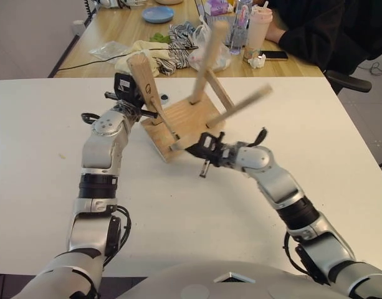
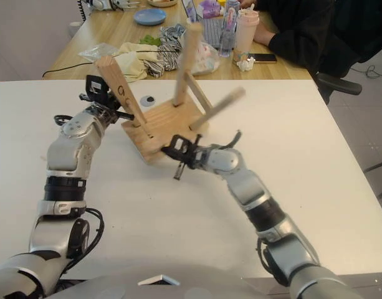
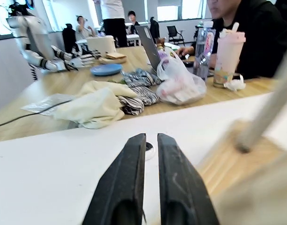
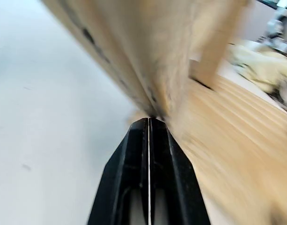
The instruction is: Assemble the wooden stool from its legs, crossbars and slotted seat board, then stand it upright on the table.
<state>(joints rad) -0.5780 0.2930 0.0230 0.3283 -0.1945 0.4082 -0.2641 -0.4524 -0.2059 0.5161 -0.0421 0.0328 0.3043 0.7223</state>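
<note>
1. Fingers [image 4: 129, 187]: pressed together on right gripper [image 1: 203, 148], tips against a stool leg; almost together on left gripper [image 1: 139, 104], clamping nothing, beside one leg [image 1: 143, 81].
2. Looks largely assembled: board tilted on worktop [image 1: 47, 162], legs pointing up.
3. Left, probably: seating joints, turning upright.
4. Hard to tell: whether all legs and crossbars are in; blurred leg [image 1: 243, 104].

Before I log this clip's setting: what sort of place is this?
Likely a shared office or robotics lab: a white table bears the wooden stool, a laptop sits on the cluttered desk behind, and another humanoid robot stands beyond.
</note>
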